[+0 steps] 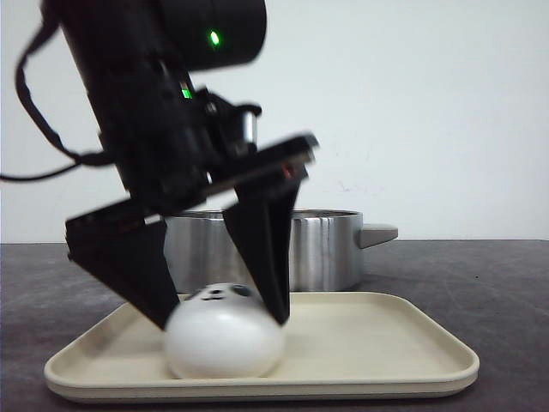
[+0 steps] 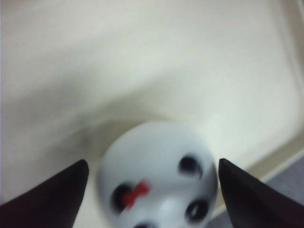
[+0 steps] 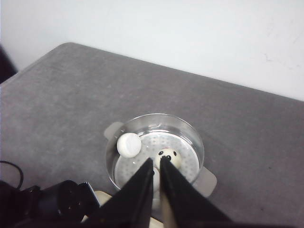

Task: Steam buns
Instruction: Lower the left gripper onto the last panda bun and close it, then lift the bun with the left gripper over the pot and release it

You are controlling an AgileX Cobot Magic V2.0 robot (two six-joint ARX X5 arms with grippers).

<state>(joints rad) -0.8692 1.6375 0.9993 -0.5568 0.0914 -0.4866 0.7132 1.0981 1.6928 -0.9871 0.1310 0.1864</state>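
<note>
Bun [image 1: 225, 336] sits on tray [image 1: 377, 348], left side, near edge. Left gripper [image 1: 225, 322] spread wide, straddling it, not yet pinching. Right gripper [image 3: 156, 178] closed, empty, above steamer pot [image 3: 154, 149]. Risk: off-centre squeeze, smooth dome squirts sideways.

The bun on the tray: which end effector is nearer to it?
Left. The left end effector is open, straddling the bun on the tray. The right end effector is up above the steamer pot, nearly closed and empty.

White bun [image 1: 225, 342] with black panda face and red mark; cream tray [image 1: 377, 354]; silver pot [image 1: 322, 249]; grey tabletop [image 3: 61, 104].
</note>
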